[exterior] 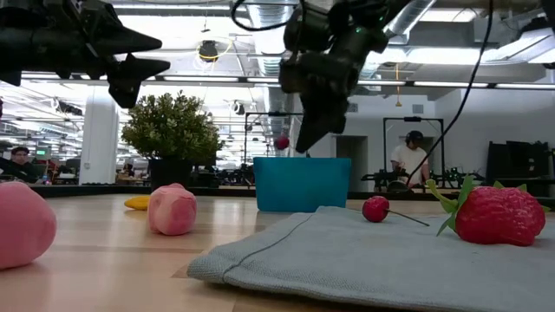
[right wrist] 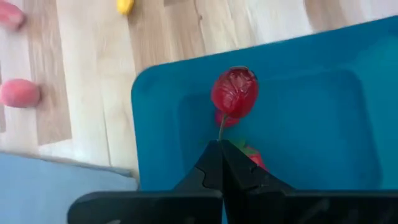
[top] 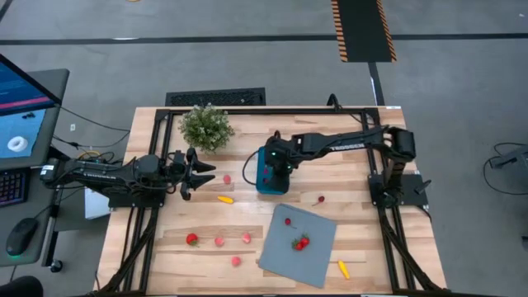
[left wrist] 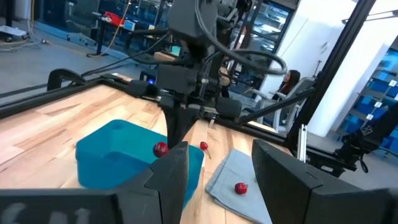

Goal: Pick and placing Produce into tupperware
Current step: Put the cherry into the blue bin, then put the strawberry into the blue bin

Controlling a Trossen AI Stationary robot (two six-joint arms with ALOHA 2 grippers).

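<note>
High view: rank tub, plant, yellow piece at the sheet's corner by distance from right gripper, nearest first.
1. Tub: directly under the right gripper, which holds a cherry.
2. Plant: rear of the table, left side.
3. Yellow piece: front right, off the sheet corner.

Teal-blue tupperware tub (top: 266, 175): rectangular, rounded corners, upright, open, table centre; red pieces inside. Cherry (right wrist: 234, 91): red, hanging by its stem above the tub. Loose produce: pink piece (top: 227, 179) and yellow piece (top: 224, 199) at tub's 9 o'clock; strawberry (top: 300, 242) at 5 o'clock.
</note>
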